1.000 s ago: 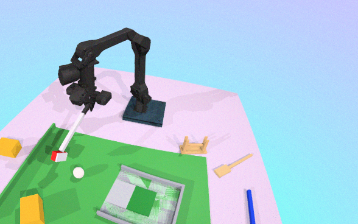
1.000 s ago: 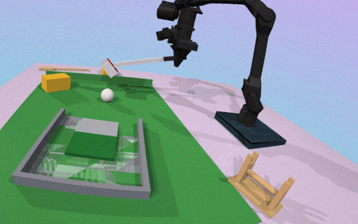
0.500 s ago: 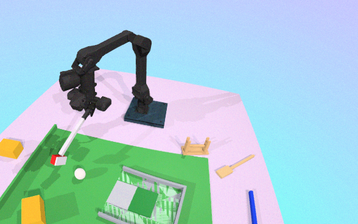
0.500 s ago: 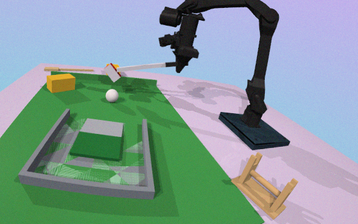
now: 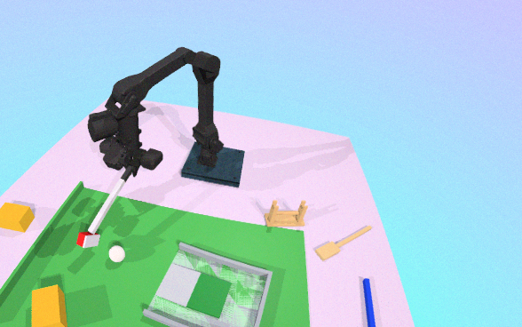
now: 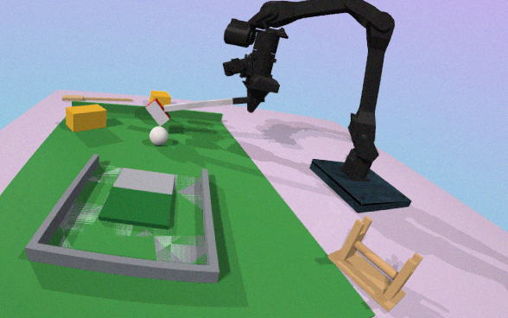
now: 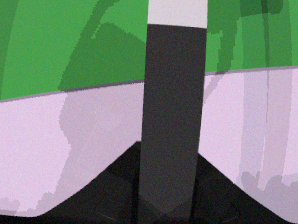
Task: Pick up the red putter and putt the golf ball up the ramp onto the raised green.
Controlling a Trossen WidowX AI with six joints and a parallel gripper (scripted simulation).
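1. My gripper (image 5: 129, 171) is closed on the dark grip end of the red putter (image 5: 104, 209). Its white shaft slopes down and away from my base (image 5: 214, 165) to the red-and-grey head (image 5: 88, 240), which hangs over the green mat (image 6: 268, 242).
2. The golf ball (image 5: 116, 253) sits on the mat just beside the putter head, apart from it, between the head and the grey-walled enclosure (image 6: 209, 225).
3. Inside the enclosure, a grey ramp (image 6: 144, 181) meets the raised green (image 6: 137, 207); walls close three sides, and the side facing the ball is open.
4. A low green rail (image 5: 49, 224) runs along the mat's far edge. Two orange blocks (image 5: 16, 216) (image 5: 49, 307) stand near it.
5. The worktop (image 5: 306, 151) is pale lilac; a wooden rack stands upright just off the mat.
6. Only the top view shows the wooden paddle (image 5: 342, 243) and the blue rod (image 5: 368, 302).
7. The wrist view shows the dark grip crossing the mat edge (image 7: 73, 88).
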